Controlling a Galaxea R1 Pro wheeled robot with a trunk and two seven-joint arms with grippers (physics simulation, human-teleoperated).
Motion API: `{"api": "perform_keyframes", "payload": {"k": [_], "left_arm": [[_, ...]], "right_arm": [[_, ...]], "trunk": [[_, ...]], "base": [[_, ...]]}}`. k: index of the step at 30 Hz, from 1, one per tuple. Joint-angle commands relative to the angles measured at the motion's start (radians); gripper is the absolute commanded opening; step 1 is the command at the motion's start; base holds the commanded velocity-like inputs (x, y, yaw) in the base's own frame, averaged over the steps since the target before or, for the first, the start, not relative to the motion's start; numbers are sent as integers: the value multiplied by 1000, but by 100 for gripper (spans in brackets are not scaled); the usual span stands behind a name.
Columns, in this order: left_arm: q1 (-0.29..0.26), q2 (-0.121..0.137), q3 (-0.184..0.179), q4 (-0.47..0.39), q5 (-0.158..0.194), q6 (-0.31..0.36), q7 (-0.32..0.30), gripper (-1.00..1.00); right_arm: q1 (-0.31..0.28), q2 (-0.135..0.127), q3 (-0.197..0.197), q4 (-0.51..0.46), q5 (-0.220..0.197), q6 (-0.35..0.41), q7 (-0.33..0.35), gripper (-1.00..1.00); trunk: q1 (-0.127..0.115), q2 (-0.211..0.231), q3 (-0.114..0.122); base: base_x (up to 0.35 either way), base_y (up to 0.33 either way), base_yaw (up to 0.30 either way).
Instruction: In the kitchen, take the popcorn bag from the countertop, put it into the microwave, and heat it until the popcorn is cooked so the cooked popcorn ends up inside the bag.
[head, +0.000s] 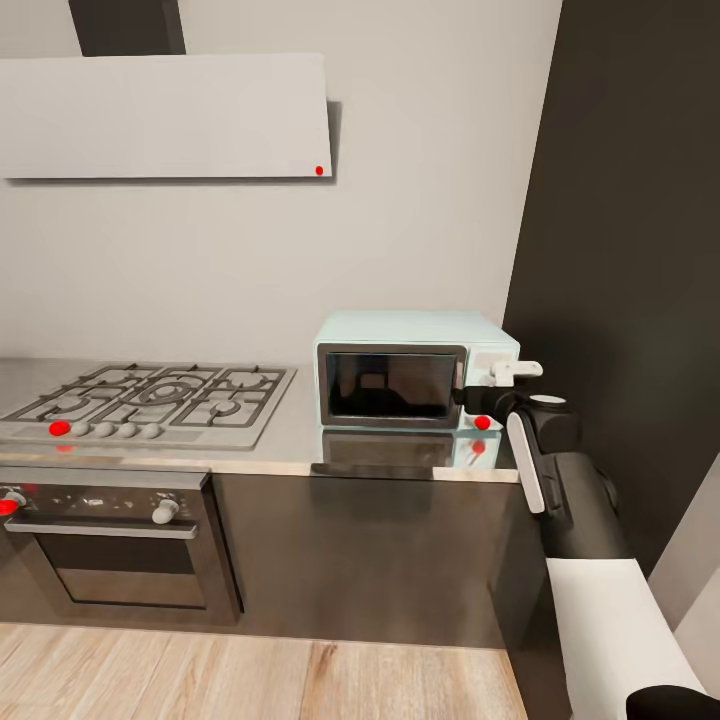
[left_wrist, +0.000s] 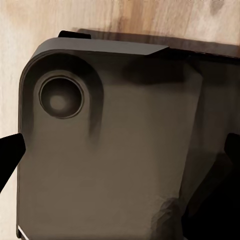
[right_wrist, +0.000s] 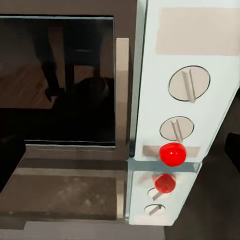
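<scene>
The mint-blue microwave (head: 415, 368) stands on the steel countertop (head: 285, 445) with its dark glass door (right_wrist: 60, 80) closed. Behind the glass a dim squat shape (head: 375, 383) shows; I cannot tell whether it is the popcorn bag. My right gripper (right_wrist: 120, 152) is open, close in front of the door's handle (right_wrist: 122, 90) and the control panel, where two round knobs (right_wrist: 189, 84) sit above a red light dot (right_wrist: 172, 154). In the head view the right arm (head: 545, 440) reaches to the microwave's right front corner. My left gripper (left_wrist: 120, 150) is open and empty, pointing down at the robot's dark base.
A gas hob (head: 150, 400) lies on the counter to the left, with an oven (head: 110, 540) under it and a hood (head: 165, 115) above. A tall dark cabinet (head: 630, 250) rises just right of the microwave. Wooden floor (head: 250, 675) runs along the cabinets.
</scene>
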Motion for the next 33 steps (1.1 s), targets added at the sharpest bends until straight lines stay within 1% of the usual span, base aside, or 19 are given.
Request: {"api": "perform_keyframes", "payload": {"k": [1, 9, 12, 14, 18, 21, 28, 29, 30, 33], "left_arm": [[0, 0, 2, -1, 9, -2, 0, 100], [0, 1, 1, -1, 8, -2, -2, 100], [0, 1, 1, -1, 8, -2, -2, 100], [0, 1, 1, -1, 8, -2, -2, 100], [0, 1, 2, -1, 9, -2, -2, 100], [1, 1, 2, -1, 9, -2, -1, 100], [1, 1, 2, -2, 9, -2, 0, 100], [1, 1, 2, 1, 10, -1, 0, 100], [2, 1, 2, -1, 12, -2, 0, 100], [2, 1, 2, -3, 12, -3, 0, 100]], "right_arm": [[-1, 0, 1, -1, 0, 4, -3, 100], [-1, 0, 1, 10, 0, 2, -3, 100], [-1, 0, 1, 28, 0, -18, -3, 100], [-1, 0, 1, 57, -3, -45, -3, 100], [-1, -2, -1, 72, 4, -66, -3, 100], [-1, -3, -1, 73, 9, -68, 1, 100], [-1, -8, -1, 73, 5, -63, 5, 100], [-1, -14, -4, 79, 6, -69, -1, 100], [-1, -8, -4, 85, 9, -72, -3, 100], [-1, -6, -3, 101, 11, -68, -3, 100]], "trunk": [[0, -1, -1], [0, -1, -1], [0, -1, -1], [0, -1, -1], [0, -1, -1], [0, -1, -1], [0, -1, -1], [0, -1, -1], [0, -1, -1], [0, -1, -1]], "base": [[0, 0, 0], [30, 14, 0], [160, 93, 0], [177, 103, 0], [161, 93, 0], [73, 21, 0], [4, 1, 0], [0, 0, 0], [0, 0, 0], [0, 0, 0]]}}
